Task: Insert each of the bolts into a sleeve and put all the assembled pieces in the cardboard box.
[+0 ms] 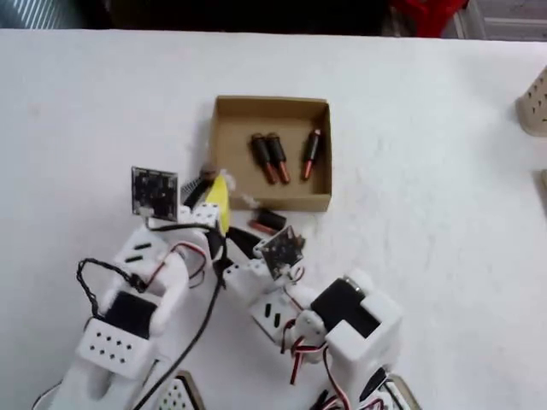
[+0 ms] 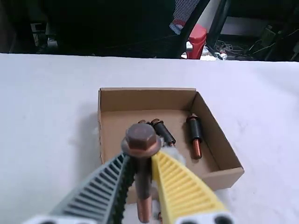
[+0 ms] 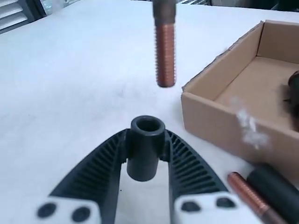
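Right wrist view: sleeve gripped upright in right jaws, bolt pinched in left jaws just above.

**White table, dark room behind**

A plain white table fills most of the high view. At its right edge stands a beige piece dotted with small holes, cut off by the frame. Beyond the table's far edge the room is dark. In the left wrist view a red object, possibly a container, sits there beside slanting dark furniture legs, with loose cables near it. In the right wrist view pale slats show past the table.
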You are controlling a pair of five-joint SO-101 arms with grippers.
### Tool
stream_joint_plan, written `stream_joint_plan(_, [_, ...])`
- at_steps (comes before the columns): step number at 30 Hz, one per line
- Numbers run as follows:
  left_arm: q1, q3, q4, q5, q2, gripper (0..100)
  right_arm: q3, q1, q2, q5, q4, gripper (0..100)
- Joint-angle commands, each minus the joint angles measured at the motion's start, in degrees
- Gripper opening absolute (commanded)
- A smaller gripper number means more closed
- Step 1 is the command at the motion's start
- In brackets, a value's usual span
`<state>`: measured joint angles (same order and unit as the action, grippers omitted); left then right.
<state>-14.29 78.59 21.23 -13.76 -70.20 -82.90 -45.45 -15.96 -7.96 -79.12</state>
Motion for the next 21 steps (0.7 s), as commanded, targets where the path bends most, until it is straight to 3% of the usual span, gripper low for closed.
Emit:
stream_joint_plan(1, [-1.19,-0.62,3.78,-0.79,-2.68,2,1.14,0.48,0.31,-0.26,-0.04,1.6])
stream_joint_plan(21, [-2.68,3.16,6.68,2.02,-2.59,2,1.14,0.48,0.31,-0.44,-0.04,1.6])
